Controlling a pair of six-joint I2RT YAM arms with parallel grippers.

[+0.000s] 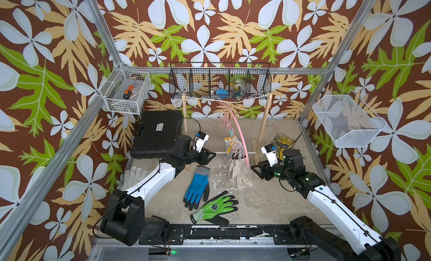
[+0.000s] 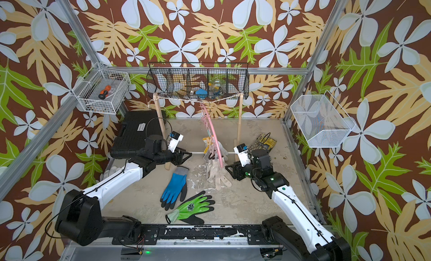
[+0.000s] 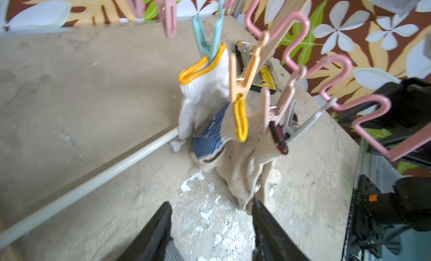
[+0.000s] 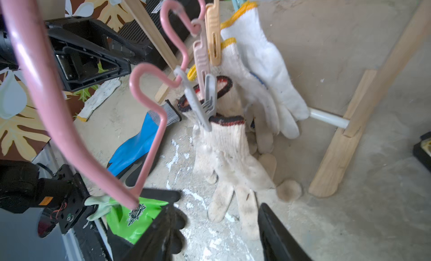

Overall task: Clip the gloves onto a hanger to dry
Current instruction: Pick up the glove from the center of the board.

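Both the black left gripper (image 3: 211,207) and black right gripper (image 4: 215,208) stand spread and empty beside the pink plastic arched hanger (image 4: 45,92), white knit gloves (image 4: 263,61) clipped on it. On the neon-green-and-black glove (image 1: 213,207) I cannot read the round emblem.

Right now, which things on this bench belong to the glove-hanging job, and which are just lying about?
Job: pink hanger, clipped knit gloves, blue glove, green glove, loose white glove.
Lying about: black case, yellow bit set, screwdriver, black wire basket, white mesh basket.

2 white arms (image 1: 149,180), black joints, black cables
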